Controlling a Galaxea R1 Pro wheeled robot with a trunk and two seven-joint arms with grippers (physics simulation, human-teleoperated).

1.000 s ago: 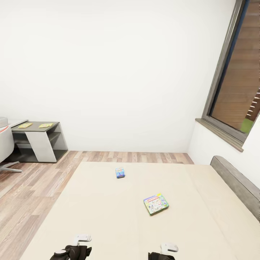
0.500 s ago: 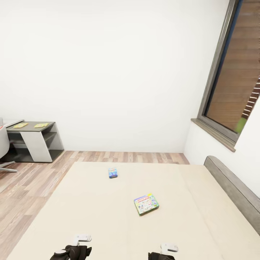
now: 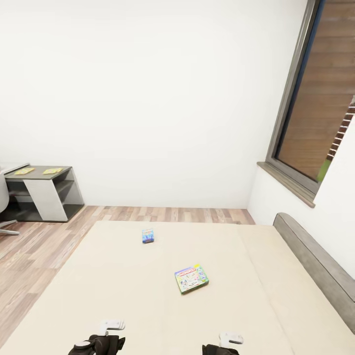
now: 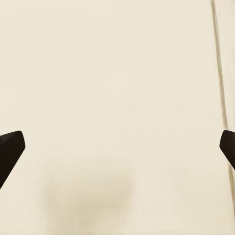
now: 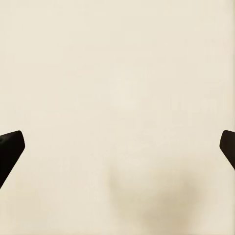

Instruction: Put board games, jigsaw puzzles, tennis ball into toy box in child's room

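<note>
Two board games lie on the beige bed [image 3: 123,291]: a green Monopoly box [image 3: 191,278] near the middle and a small blue box [image 3: 148,235] farther off, toward the foot of the bed. Both arms sit low at the near edge of the head view. My left gripper [image 4: 117,147] is open over bare bedding, its dark fingertips [image 4: 11,149] wide apart. My right gripper [image 5: 117,147] is open too, with its fingertips [image 5: 11,149] spread over plain mattress. On the grey table [image 3: 47,190] at the far left lie two flat yellow-green items [image 3: 52,171], too small to identify.
A grey headboard [image 3: 315,268] runs along the bed's right side under a window [image 3: 320,98]. Wood floor [image 3: 29,251] stretches left of the bed toward the table. An office chair [image 3: 4,207] pokes in at the left edge. A white wall closes the far side.
The whole head view has swung to the right: the bed's games, the table and the chair have slid left in the picture. Both grippers keep the same place in the frame.
</note>
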